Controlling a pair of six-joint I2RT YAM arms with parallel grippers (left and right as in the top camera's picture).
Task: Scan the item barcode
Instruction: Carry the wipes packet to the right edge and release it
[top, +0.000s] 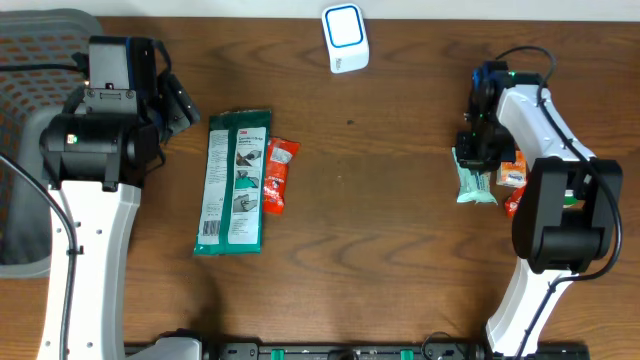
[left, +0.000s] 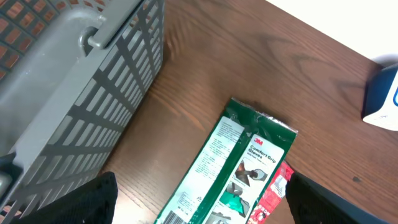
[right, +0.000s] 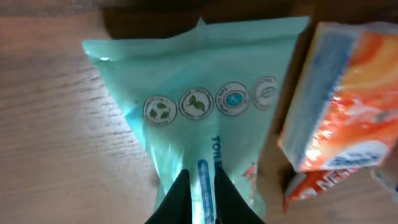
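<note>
Right tool (right: 198, 190): pinched narrow on teal packet (right: 205, 99), which lies on counter (right: 56, 124) beside orange box (right: 336, 106).
Left tool (left: 202, 202): wide, holding nothing.
Basket (left: 74, 87): inside mostly cut off.
Packet barcode: cannot make out.

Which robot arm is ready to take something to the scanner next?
Right, I'd say. The right jaws are pinched on the mint-green packet, so it only needs carrying to the scanner. The left jaws stand open and empty, between the basket and the green glove pack.

Bright, even light — soft (right-wrist) blur
</note>
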